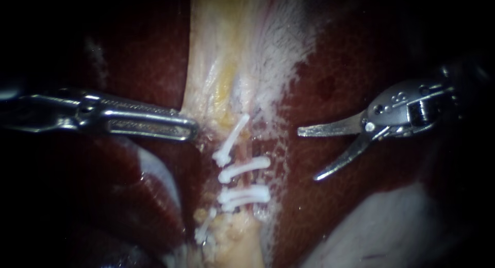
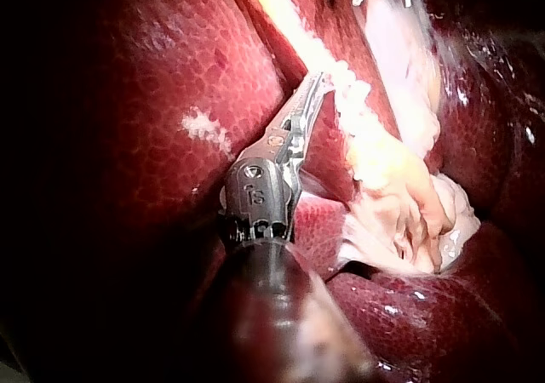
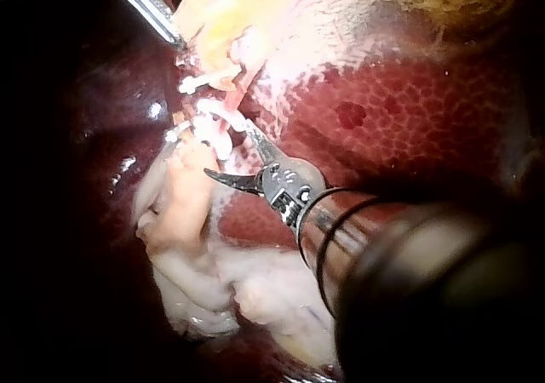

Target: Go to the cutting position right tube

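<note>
Between the white clips (image 1: 246, 167) a thin reddish tube (image 1: 251, 179) runs down the stalk, and the clips lie across it. I cannot tell which tube here is the right one. To the right of the clips and apart from them, my right instrument (image 1: 308, 154) hangs over the dark red liver (image 1: 340, 82). Its two blades are spread wide, point toward the clips and touch nothing. Seen from its own wrist camera, the right instrument (image 3: 228, 153) has its open blades near the clips (image 3: 204, 128). To the left of the clips and slightly above them, my left instrument (image 1: 193, 129) has its jaws together, clamped on the edge of the pale tissue (image 1: 227, 51), which widens above the clips with a yellow streak. Its own wrist camera shows the left instrument (image 2: 317, 78) with its jaw tips at that pale strand
</note>
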{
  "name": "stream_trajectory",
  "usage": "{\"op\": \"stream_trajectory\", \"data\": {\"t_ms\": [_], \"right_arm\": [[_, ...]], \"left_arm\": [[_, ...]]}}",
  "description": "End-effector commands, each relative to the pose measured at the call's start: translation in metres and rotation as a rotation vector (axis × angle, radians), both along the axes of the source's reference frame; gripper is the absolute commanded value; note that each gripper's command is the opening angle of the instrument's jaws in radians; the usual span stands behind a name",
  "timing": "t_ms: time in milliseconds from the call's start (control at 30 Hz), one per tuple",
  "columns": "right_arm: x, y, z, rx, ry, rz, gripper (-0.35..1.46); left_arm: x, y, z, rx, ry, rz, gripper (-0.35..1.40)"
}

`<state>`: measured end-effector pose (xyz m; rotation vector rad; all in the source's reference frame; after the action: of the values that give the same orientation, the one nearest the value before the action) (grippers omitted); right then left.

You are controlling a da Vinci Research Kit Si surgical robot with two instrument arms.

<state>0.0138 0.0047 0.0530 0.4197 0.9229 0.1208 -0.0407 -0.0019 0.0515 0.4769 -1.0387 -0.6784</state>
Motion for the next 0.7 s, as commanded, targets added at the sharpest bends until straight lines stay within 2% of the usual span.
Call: {"op": "stream_trajectory", "data": {"t_ms": [33, 133, 200, 333, 467, 700], "right_arm": [[0.0000, -0.0001, 0.0001, -0.002, -0.001, 0.002, 1.44], [0.0000, -0.0004, 0.0003, 0.006, 0.000, -0.002, 1.44], [0.0001, -0.0006, 0.0005, 0.042, -0.011, 0.012, 1.44], [0.0003, -0.0014, 0.0011, 0.105, -0.021, 0.010, 1.40], [0.0006, -0.0024, 0.0020, 0.165, -0.028, -0.004, 1.32], [0.0018, -0.0045, 0.0037, 0.244, -0.046, -0.019, 1.18]], "left_arm": [[0.0000, 0.0000, -0.0001, 0.000, 0.000, 0.000, -0.35], [0.0002, 0.0003, -0.0004, 0.003, -0.002, 0.002, -0.35], [0.0006, 0.0008, -0.0008, 0.005, -0.003, 0.002, -0.35], [0.0017, 0.0021, -0.0021, 0.007, 0.006, -0.014, -0.35], [0.0030, 0.0036, -0.0039, 0.012, 0.011, -0.031, -0.35], [0.0042, 0.0049, -0.0079, -0.014, -0.005, -0.048, -0.35]]}}
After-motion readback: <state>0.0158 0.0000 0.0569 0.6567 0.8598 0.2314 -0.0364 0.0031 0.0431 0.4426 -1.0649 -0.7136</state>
